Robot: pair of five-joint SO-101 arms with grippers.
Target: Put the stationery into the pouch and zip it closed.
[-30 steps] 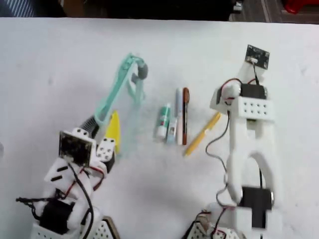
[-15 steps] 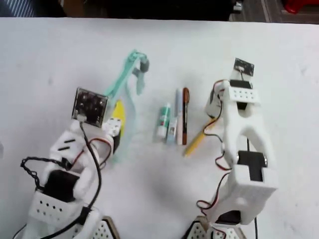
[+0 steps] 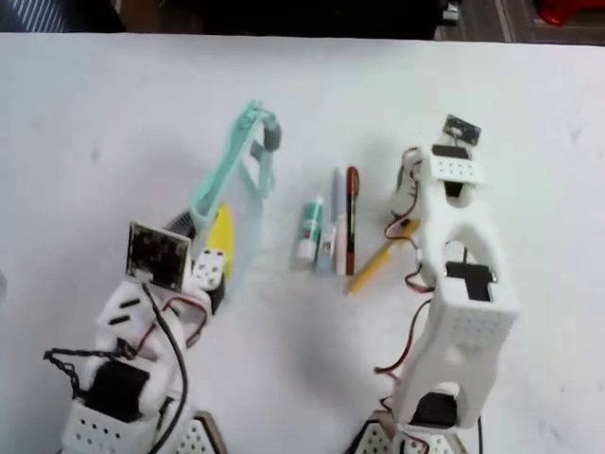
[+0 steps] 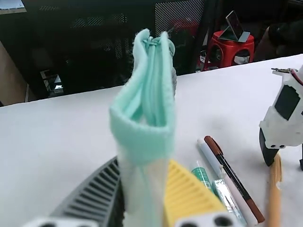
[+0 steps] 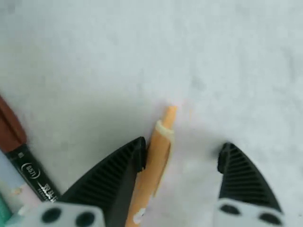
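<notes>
Right pincer [image 5: 183,147] stands spread low over the table [image 5: 227,56]. I see the orange pen [image 5: 158,142] between its fingers, touching one of them and apart from the other. Left pincer [image 4: 144,165] pinches the pouch [image 4: 147,94] at one end.

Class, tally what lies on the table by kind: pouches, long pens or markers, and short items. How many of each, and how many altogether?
pouch: 1
Long pens or markers: 3 (orange pen, white pen, brown-capped marker)
Short items: 2 (green-and-white tube, small teal piece)
Total: 6
</notes>
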